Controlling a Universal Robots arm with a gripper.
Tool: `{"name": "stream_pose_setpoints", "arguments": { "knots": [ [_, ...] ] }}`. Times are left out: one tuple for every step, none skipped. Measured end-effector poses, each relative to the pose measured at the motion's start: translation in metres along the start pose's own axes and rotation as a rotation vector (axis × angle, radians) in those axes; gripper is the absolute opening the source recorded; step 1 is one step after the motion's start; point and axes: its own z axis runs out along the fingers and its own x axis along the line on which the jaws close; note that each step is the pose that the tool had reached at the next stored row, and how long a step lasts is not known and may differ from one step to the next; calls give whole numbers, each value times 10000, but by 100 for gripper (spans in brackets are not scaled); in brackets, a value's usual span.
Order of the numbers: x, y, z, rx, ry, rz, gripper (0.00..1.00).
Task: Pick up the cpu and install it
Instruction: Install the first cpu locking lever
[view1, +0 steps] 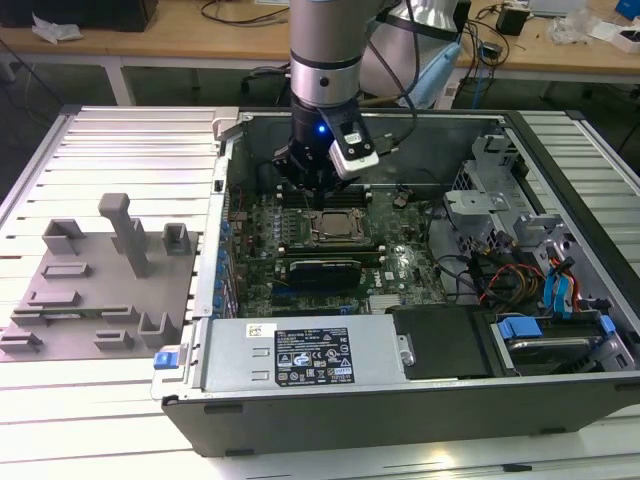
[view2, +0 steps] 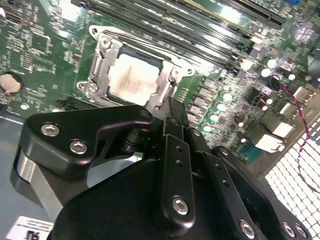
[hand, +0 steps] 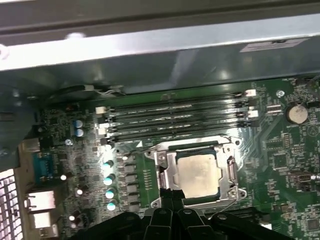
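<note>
**Gripper (view1: 310, 190) closed and empty at the socket, cpu (view1: 338, 227) lying in it**

Computer case (view1: 350, 420) lies open on its side on a slatted table (view1: 60, 420), and my arm (view1: 325, 50) reaches straight down into it. A green motherboard (view1: 400, 265) covers the case floor. A grey moulded tray (view1: 90, 300) with upright posts sits right beside the case on the table, at the exterior view's left.

My fingers (view2: 172, 150) are drawn together, with nothing between them. In both wrist views their tips hang just beside the metal socket frame (hand: 167, 170), at one of its edges; I cannot tell whether they touch it.

The cpu (hand: 199, 174) lies flat inside that frame, its silvery top facing up and bare, next to the rows of memory slots (hand: 175, 117). A coin battery (hand: 297, 114) sits on the board a little apart from the socket.

As for writing, the metal box along the case's near wall carries a large dark label (view1: 310, 358) with white print and marks, and a small pale sticker (view1: 262, 330) beside it. Another pale sticker (hand: 280, 45) is on the case wall in the first wrist view. None of it is clear enough for me to read.
</note>
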Motion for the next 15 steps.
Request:
{"name": "stream_pose_setpoints", "arguments": {
  "knots": [
    [49,-6,-1,0,-1,2,11],
    [85,-11,-2,0,-2,1,11],
    [117,-15,-3,0,-2,1,11],
    [137,-17,-3,0,-2,1,11],
    [152,-19,-3,0,-2,1,11],
    [168,-21,-4,0,-3,1,11],
    [180,-22,-4,-1,-3,0,11],
    [195,-24,-4,-10,-2,1,11],
    [201,-25,-4,-36,2,0,11],
    [206,-26,-4,-78,7,2,11],
    [211,-26,-4,-111,12,2,11],
    [211,-26,-3,-117,12,3,11],
    [216,-27,-4,-118,12,6,11],
    [235,-30,-5,-117,13,4,11],
    [258,-32,-5,-117,12,3,11]
  ]
}}
